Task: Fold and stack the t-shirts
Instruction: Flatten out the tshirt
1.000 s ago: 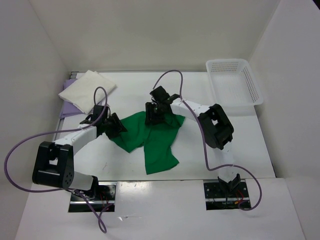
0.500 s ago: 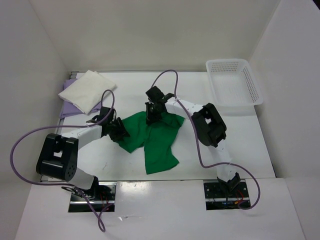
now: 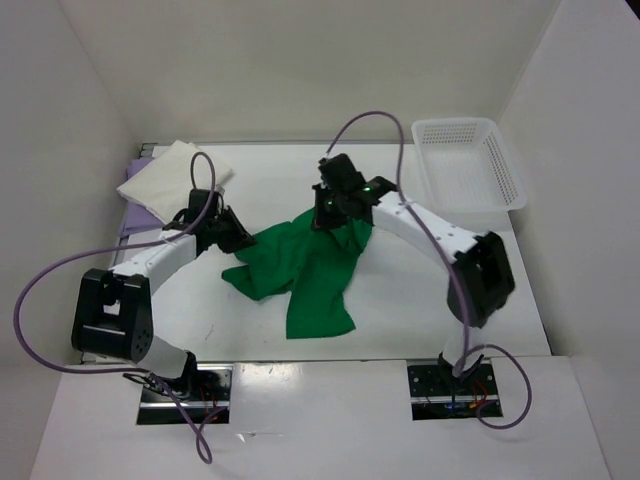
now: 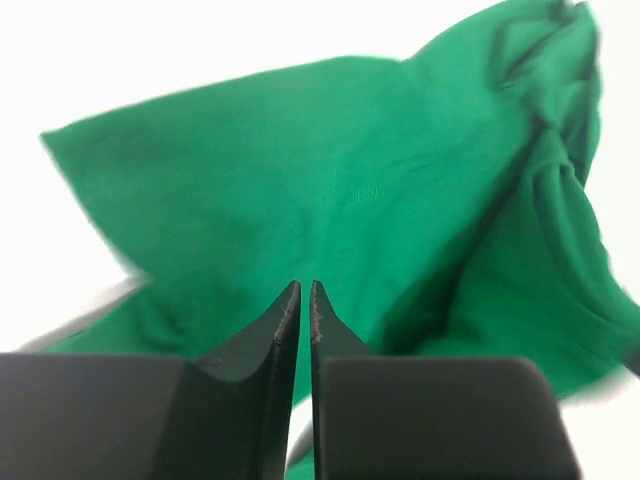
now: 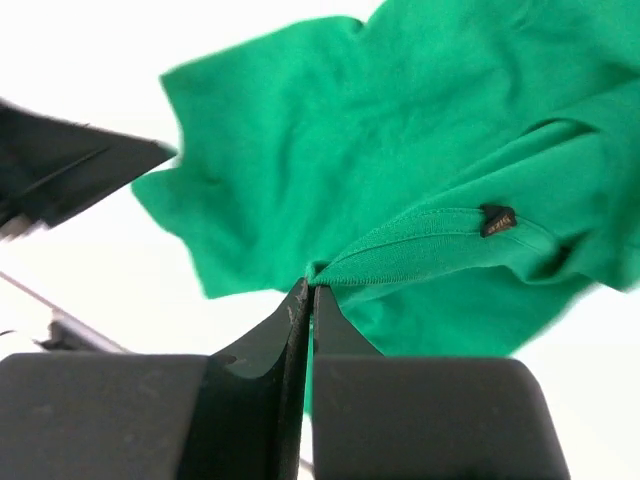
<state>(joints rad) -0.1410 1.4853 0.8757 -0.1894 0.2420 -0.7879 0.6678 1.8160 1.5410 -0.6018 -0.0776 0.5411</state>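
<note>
The right claw [image 5: 305,290] is pinching the green shirt [image 3: 310,275] by its neck to spread it flat, and the left claw [image 4: 305,286] is sitting nearly shut, maybe gripping cloth.

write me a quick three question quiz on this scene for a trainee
1. True or false: the cream t-shirt lies on top of the lavender t-shirt.
2. Which one is the right gripper shut on? A the lavender t-shirt, B the cream t-shirt, C the green t-shirt.
3. In which corner of the table does the white mesh basket stand?
Key: 1 true; 2 C; 3 the far right corner.
</note>
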